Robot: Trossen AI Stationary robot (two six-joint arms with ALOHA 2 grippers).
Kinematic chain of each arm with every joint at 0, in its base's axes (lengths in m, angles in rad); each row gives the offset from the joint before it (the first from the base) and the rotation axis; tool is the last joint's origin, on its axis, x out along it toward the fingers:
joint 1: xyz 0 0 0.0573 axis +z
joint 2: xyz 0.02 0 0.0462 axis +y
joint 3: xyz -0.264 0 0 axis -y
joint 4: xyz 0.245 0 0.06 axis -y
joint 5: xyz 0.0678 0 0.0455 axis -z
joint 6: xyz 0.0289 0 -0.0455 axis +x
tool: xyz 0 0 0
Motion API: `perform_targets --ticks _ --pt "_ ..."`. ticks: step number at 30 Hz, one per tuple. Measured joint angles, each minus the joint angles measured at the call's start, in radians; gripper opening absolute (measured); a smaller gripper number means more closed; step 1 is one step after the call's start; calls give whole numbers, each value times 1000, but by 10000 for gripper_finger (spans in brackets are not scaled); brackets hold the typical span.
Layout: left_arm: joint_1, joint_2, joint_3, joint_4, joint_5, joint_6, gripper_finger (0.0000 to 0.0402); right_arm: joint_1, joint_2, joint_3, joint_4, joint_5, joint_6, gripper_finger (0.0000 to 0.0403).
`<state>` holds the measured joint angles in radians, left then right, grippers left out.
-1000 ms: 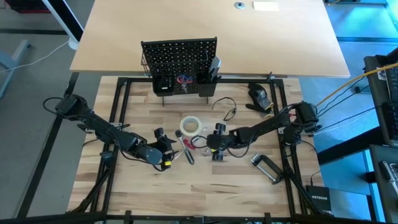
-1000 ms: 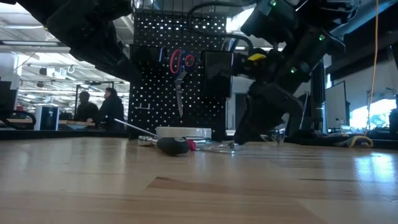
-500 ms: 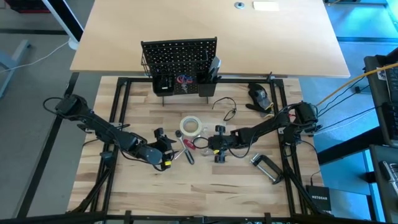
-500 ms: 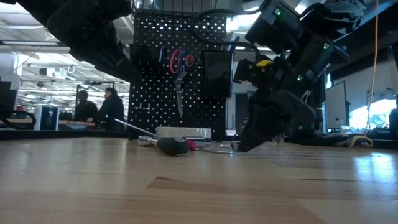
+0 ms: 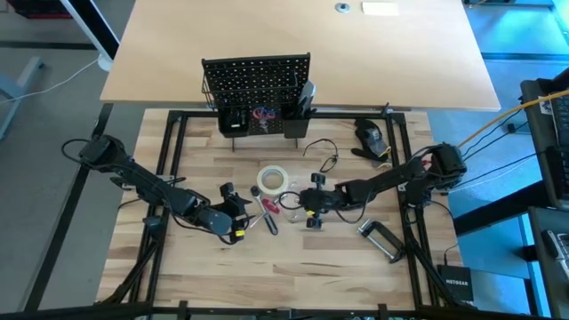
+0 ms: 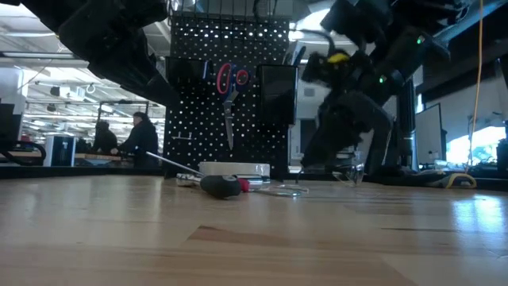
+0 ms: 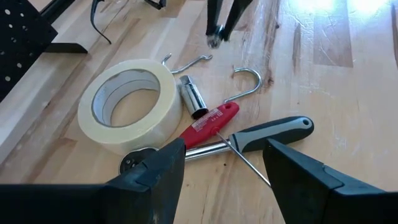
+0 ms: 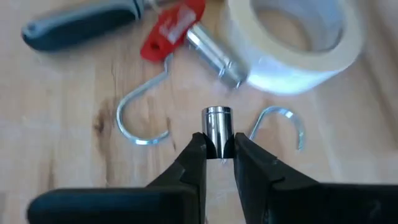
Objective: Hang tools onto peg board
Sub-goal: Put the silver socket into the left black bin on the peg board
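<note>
High view: the peg board (image 5: 256, 78) stands upright at the far edge of the counter (image 5: 284, 258), with red-handled scissors (image 5: 262, 114) hanging on it. The tape roll (image 5: 273, 179) lies near the counter's middle. The right gripper (image 5: 307, 203) sits just beside the tape roll. The left gripper (image 5: 238, 211) hovers on the other side of the loose tools. A clamp (image 5: 382, 238) lies well apart, near the right arm.

Low view: the scissors (image 6: 230, 87) hang blades down on the peg board (image 6: 230, 79); the tape roll (image 6: 234, 168) lies flat in front of it.

Left wrist view: the jaws are spread wide, framing a dark-handled ratchet wrench, a red-handled tool (image 7: 208, 122) and the tape roll (image 7: 127, 102).

Right wrist view: the jaws pinch a small metal socket (image 8: 217, 124) upright, above the counter between two wire hooks (image 8: 140, 106).
</note>
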<state>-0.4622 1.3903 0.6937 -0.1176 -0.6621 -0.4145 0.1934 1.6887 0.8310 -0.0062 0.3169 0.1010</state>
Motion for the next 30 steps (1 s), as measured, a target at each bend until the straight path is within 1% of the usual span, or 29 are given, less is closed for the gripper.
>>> perform_targets --ticks 5,8,11,15,19,21,26,30 --pt "-1 0 0 1 0 -1 205 32 -51 0 7 52 -2 60" --pt "-17 0 -3 8 -28 -9 205 38 -89 0 23 58 -2 60" --pt "-57 -2 -53 84 -69 -8 205 37 -110 0 72 58 -11 59" --pt "-91 -20 -136 220 -90 23 205 33 -116 1 248 76 -75 61" --pt "-93 -62 -183 285 -104 29 205 15 -113 4 444 103 -118 61" --pt "-95 -95 -190 291 -105 39 205 4 -112 24 478 114 -139 60" --pt "-112 -171 -193 288 -113 59 205 -34 -103 119 484 146 -191 60" --pt "-114 -179 -193 273 -112 37 205 -78 -77 199 487 147 -193 61"
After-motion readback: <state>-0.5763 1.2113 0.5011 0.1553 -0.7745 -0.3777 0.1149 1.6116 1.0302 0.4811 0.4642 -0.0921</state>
